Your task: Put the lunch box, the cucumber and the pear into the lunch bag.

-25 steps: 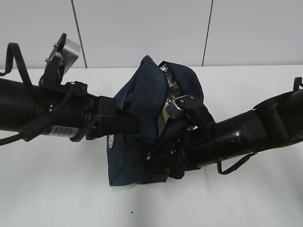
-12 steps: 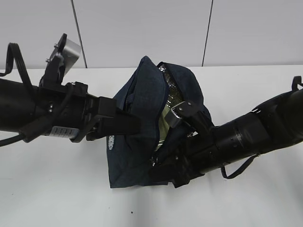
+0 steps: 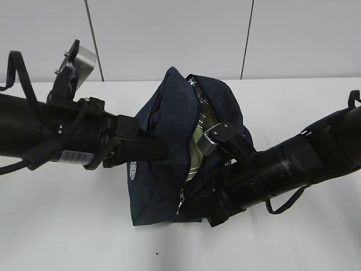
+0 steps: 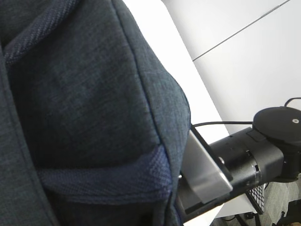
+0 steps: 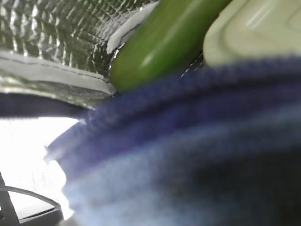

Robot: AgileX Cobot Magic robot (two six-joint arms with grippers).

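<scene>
The dark navy lunch bag (image 3: pixel 169 130) stands mid-table with its top open and silver lining (image 3: pixel 206 116) showing. My left gripper (image 3: pixel 158 148) is shut on the bag's left flap and holds it up; navy fabric (image 4: pixel 84 94) fills the left wrist view. Inside the bag lie the pale green lunch box (image 5: pixel 254 33) and the dark green cucumber (image 5: pixel 164 37) beside it; a strip of the lunch box lid (image 3: pixel 196 149) shows through the opening. My right gripper (image 3: pixel 197 195) presses against the bag's front right edge, its jaws hidden by blurred fabric (image 5: pixel 188 155). The pear is hidden.
A metal zipper pull (image 3: pixel 180 197) hangs at the bag's front edge. The right arm (image 3: pixel 299 164) stretches in from the right, and its grey camera mount (image 4: pixel 207 165) sits by the bag's opening. White table (image 3: pixel 67 226) lies all around; a wall stands behind.
The right arm has slid down and slightly right along the bag's front edge, and the right flap has folded lower. The zipper pull has come into sight. The left arm has stayed still.
</scene>
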